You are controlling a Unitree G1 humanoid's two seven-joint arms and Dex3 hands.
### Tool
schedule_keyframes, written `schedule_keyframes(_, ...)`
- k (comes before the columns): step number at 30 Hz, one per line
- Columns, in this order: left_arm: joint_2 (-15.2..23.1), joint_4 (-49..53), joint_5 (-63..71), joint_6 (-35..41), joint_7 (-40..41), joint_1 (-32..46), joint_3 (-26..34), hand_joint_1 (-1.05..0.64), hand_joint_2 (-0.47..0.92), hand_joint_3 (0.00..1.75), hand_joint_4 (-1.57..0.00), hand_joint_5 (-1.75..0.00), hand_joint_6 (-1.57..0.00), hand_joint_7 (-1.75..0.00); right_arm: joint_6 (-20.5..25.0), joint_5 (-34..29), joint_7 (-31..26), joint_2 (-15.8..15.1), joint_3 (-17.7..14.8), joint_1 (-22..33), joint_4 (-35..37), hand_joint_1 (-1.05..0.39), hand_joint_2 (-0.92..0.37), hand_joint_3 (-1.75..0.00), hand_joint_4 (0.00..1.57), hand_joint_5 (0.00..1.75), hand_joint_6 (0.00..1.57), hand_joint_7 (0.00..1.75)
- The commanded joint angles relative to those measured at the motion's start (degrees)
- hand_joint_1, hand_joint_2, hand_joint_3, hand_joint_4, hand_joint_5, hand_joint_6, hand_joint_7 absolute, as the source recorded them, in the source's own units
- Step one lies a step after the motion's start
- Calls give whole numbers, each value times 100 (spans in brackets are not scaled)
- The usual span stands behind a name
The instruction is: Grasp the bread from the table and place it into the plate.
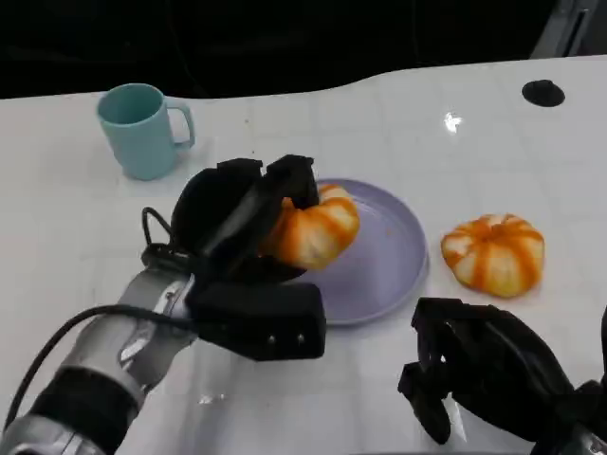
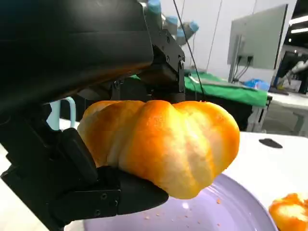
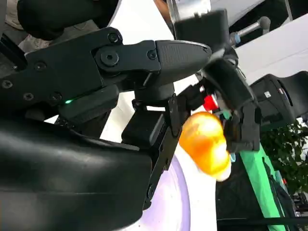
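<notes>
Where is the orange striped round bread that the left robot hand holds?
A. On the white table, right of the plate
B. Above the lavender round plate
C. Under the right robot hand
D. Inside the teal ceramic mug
B: the left robot hand grips the orange striped round bread over the lavender round plate; the left wrist view shows the plate below it.
</notes>
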Motion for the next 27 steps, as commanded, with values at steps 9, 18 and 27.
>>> schedule_keyframes(9,-335,1327,-338,-18,-588,-867,-188,-24,48,117,-84,-172,-77,-148,61,52,-56,-38,-20,111,-214,-92,-92,-33,129,160,110,154)
schedule_keyframes(18,-165,1118,-188,256,-1179,-796,-527,-53,92,19,-31,-51,-43,-2,33,62,-49,-23,-20,85,-190,-91,-92,-34,128,161,109,154)
schedule_keyframes(27,107,509,-85,681,-1900,-655,-709,-76,92,35,0,-20,-15,0,41,56,-32,-42,-20,66,-172,-92,-92,-35,128,161,109,154)
